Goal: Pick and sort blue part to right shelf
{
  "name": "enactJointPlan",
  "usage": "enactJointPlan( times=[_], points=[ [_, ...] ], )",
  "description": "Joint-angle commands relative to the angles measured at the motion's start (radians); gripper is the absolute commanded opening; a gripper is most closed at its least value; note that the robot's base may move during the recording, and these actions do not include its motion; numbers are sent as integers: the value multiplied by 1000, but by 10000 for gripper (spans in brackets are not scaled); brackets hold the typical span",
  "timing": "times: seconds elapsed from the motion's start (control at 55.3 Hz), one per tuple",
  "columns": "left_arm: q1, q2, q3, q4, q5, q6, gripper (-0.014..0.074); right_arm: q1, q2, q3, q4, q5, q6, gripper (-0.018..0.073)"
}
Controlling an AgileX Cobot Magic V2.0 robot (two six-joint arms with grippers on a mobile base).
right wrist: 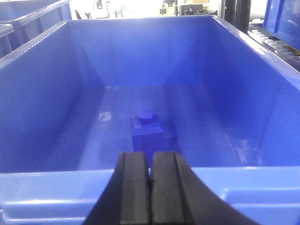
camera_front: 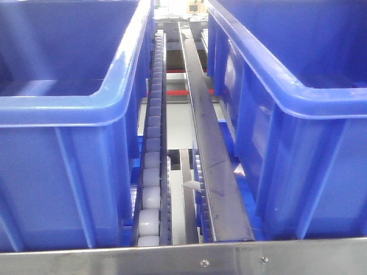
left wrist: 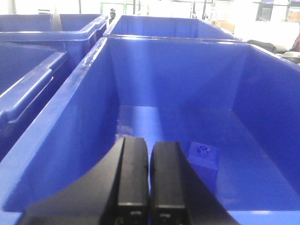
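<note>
The right gripper [right wrist: 150,197] hung with jaws pressed together, empty, over a bin's [right wrist: 42,93] near rim; the blue part [right wrist: 147,130] sat on the floor just beyond them. The left gripper [left wrist: 149,187] likewise had its jaws closed, with another blue block [left wrist: 202,157] just beyond and to the right. The right shelf [camera_front: 215,172] ran between bins.

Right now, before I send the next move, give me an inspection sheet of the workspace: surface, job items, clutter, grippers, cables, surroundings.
Surface: steel front rail of the rack, two screws showing.
Right shelf: roller rail and steel guide bar run between two blue bins.
Blue parts: one blue block on the bin floor ahead of the right gripper; another blue block just beyond the left gripper. Neither is grasped.
Clutter: pale smudge on the bin floor in the right wrist view.
Grippers: both shut and empty, each above a bin's near rim.
Cables: nothing seen.
Surroundings: further blue bins alongside; bright, blurred workshop background.
</note>
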Motion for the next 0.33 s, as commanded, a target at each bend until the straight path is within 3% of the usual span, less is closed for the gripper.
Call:
enactJointPlan(
  times=[0.0,0.307],
  points=[
    [1,-24,30,-8,-88,-1,124,-4,-18,-6,-1,-86,-1,45],
    [1,-24,30,-8,-88,-1,124,-4,-18,-6,-1,-86,-1,45]
  ],
)
